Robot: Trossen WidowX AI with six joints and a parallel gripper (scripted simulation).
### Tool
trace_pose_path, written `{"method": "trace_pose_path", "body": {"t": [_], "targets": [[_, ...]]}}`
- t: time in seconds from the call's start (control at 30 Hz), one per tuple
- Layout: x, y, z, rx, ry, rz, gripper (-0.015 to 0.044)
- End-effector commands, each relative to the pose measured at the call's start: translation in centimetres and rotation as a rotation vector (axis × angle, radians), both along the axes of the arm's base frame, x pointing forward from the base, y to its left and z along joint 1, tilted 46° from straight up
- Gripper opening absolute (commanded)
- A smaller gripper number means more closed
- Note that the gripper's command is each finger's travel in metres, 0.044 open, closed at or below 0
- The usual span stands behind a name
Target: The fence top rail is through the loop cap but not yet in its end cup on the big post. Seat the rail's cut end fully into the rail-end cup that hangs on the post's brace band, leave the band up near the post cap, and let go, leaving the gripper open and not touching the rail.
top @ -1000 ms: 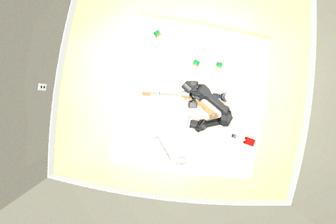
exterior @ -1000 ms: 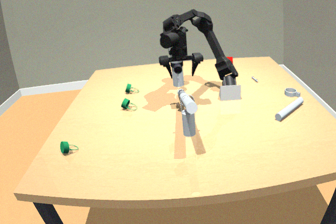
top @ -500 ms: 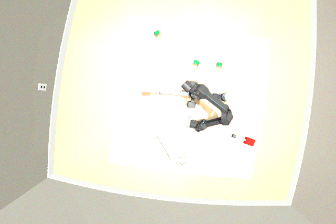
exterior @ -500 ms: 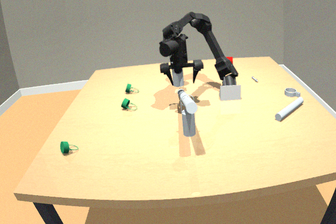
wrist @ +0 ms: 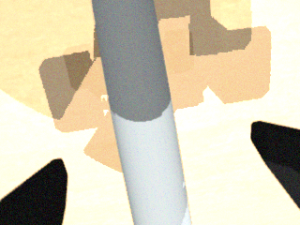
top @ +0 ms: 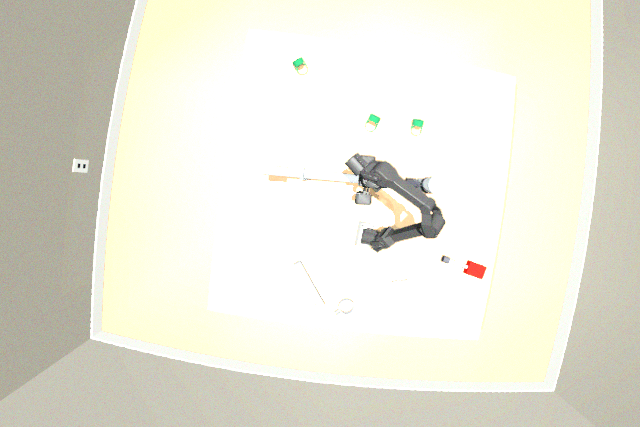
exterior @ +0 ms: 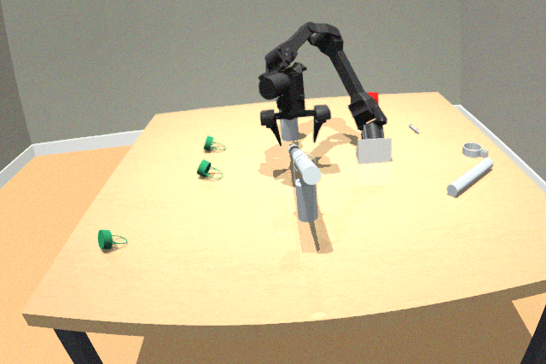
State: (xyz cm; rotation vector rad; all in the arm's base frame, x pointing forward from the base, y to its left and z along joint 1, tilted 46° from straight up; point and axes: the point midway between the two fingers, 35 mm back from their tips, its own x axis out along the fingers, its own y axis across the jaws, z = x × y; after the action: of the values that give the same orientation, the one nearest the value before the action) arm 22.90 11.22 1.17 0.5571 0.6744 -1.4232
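Open gripper (top: pixel 363 187) (exterior: pixel 298 144) (wrist: pixel 160 149) poised above the pale rail (top: pixel 330 178) (exterior: pixel 304 164) (wrist: pixel 147 164).

In the wrist view the rail runs lengthwise between the two widely parted fingertips, with a gap on either side; nothing is gripped. In the exterior view it lies below the gripper, its near end above the short near post (exterior: pixel 307 203) and its far end pointing toward the big post (exterior: pixel 289 130), which stands behind the gripper. The far end's fit in the cup cannot be told, as the arm and gripper cover that area. The black arm (top: pixel 408 195) (exterior: pixel 345 69) rises from its base on the right, bends at a high elbow and reaches left, the gripper pointing down. Three green-capped pieces (top: pixel 372 122) (exterior: pixel 204 169) lie left; a loose tube (exterior: pixel 470 176) lies right.
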Motion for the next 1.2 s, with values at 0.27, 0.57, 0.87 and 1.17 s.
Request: {"method": "trace_pose_path", "body": {"t": [0.27,0.57,0.87,1.17], "targets": [[0.1,-1.5,-1.5,-0.005,0.006,0.004,0.044],[0.1,-2.5,-2.5,-0.006,0.006,0.004,0.044],[0.1,-3.6,-3.5,-0.007,0.005,0.004,0.044],[0.0,-4.1,-3.9,-0.008,0.005,0.004,0.0361]]}}
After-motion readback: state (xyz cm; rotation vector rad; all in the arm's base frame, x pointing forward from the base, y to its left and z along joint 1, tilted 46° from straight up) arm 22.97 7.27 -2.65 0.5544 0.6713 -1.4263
